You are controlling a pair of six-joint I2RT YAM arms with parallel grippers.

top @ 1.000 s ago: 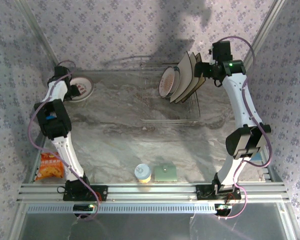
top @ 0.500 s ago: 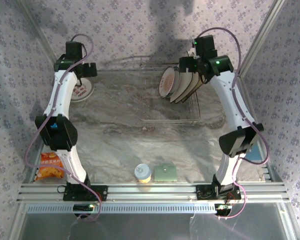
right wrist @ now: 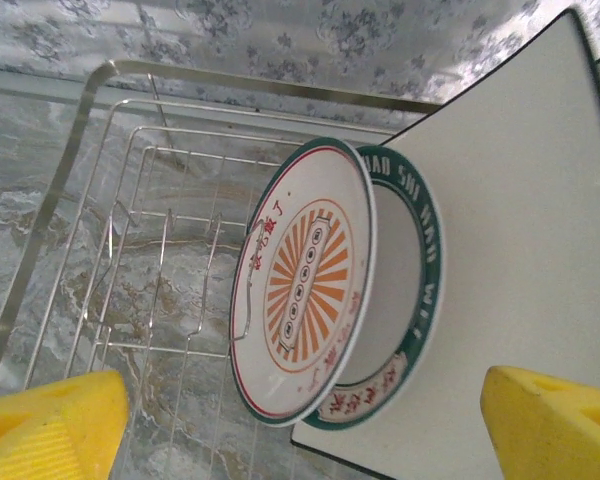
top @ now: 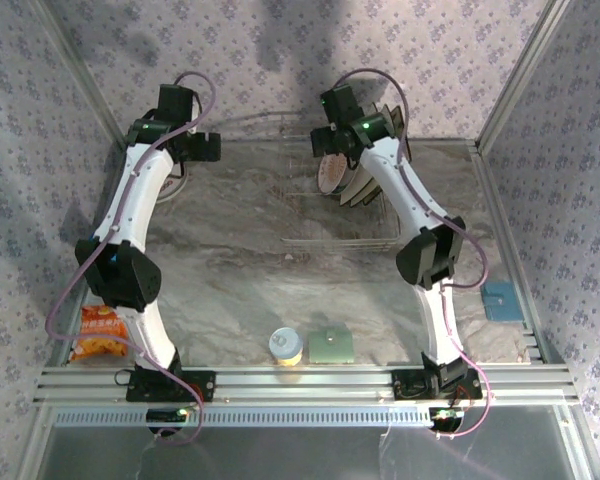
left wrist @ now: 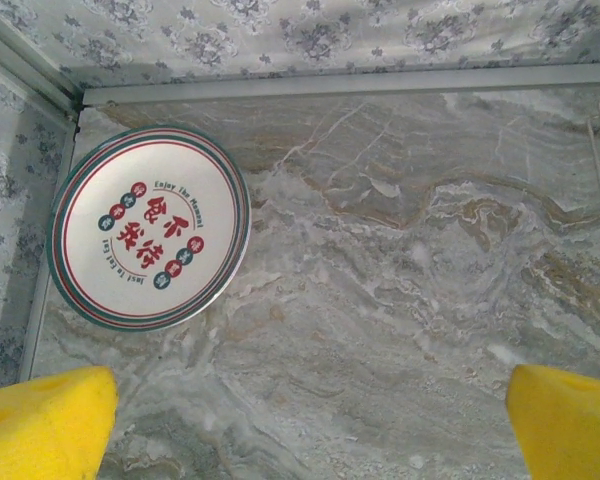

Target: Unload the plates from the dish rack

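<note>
Plates (top: 348,178) stand on edge at the right end of the dish rack (top: 325,243), on the far side of the marble table (top: 240,270). From the right wrist camera, a round plate with an orange sunburst (right wrist: 302,285) stands in front and overlaps a green-rimmed round plate (right wrist: 405,290). A large square cream plate (right wrist: 520,240) stands behind both. A sliver at the upper right corner of that view may be a second square plate. The right gripper (right wrist: 302,418) hovers in front of them, its yellow pads (right wrist: 50,425) spread wide and touching nothing.

The left gripper (left wrist: 305,425) hangs over the far-left corner with its jaws apart and nothing between them. Below it a round plate with red characters (left wrist: 148,242) lies flat on the table, well apart from the rack.

Near the arm bases lie an orange snack bag (top: 100,335), a small yellow-based cup (top: 286,346) and a green square pad (top: 331,345).
</note>
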